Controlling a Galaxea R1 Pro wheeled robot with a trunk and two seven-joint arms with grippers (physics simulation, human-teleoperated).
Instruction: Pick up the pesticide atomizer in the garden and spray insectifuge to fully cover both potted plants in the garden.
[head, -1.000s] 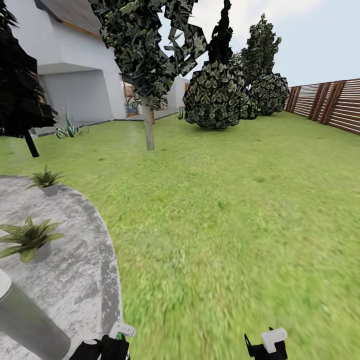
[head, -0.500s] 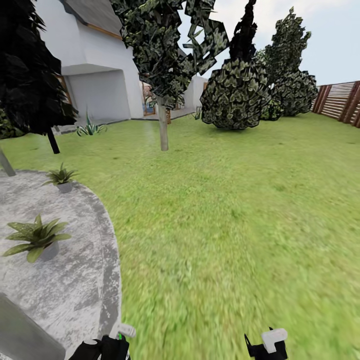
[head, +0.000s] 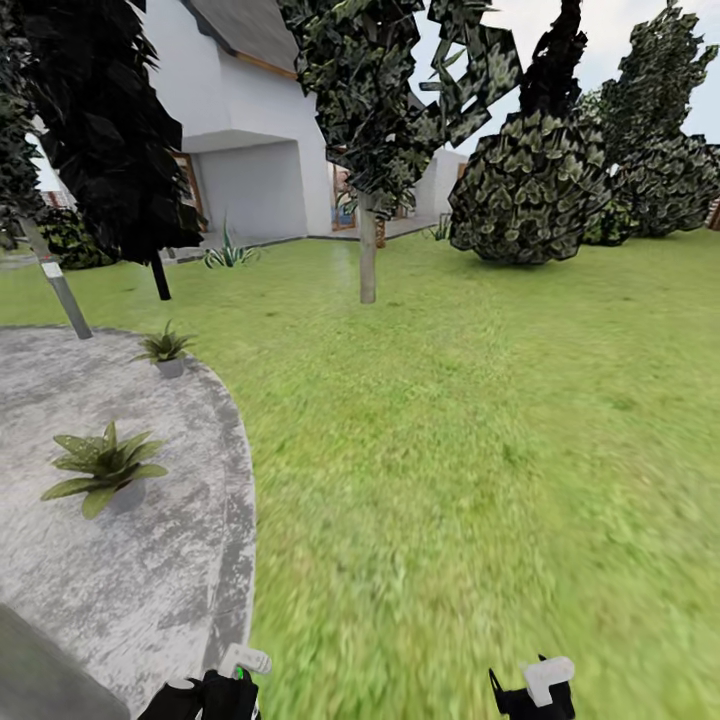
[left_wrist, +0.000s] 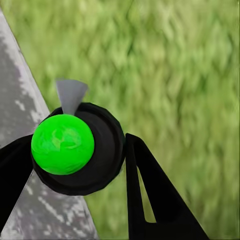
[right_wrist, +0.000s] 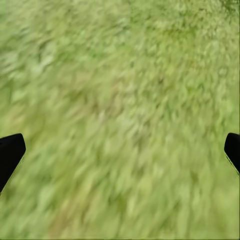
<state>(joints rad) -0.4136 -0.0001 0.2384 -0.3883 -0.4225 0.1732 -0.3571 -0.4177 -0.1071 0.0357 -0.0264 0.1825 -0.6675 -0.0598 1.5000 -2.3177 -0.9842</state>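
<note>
My left gripper (head: 213, 692) is shut on the pesticide atomizer (head: 244, 662), of which only a bit of green shows at the bottom edge of the head view. In the left wrist view the atomizer (left_wrist: 63, 144) shows end-on as a bright green disc in a dark ring between the black fingers (left_wrist: 150, 195). Two potted plants stand on the grey stone patio (head: 120, 590) to my left: a near one (head: 105, 465) and a farther one (head: 165, 347) by the patio's edge. My right gripper (head: 530, 692) hangs open over the grass, its fingertips (right_wrist: 11, 152) wide apart.
Lawn (head: 480, 450) spreads ahead and to the right. A grey bollard lamp (head: 40, 675) leans in at the bottom left. A thin tree trunk (head: 367, 260), a slanted pole (head: 60, 290), dark bushes (head: 530, 190) and a white house (head: 250, 130) stand beyond.
The whole view has swung left: the fence has slid out at the right and the patio and plants sit farther right. Both grippers hold the same pose.
</note>
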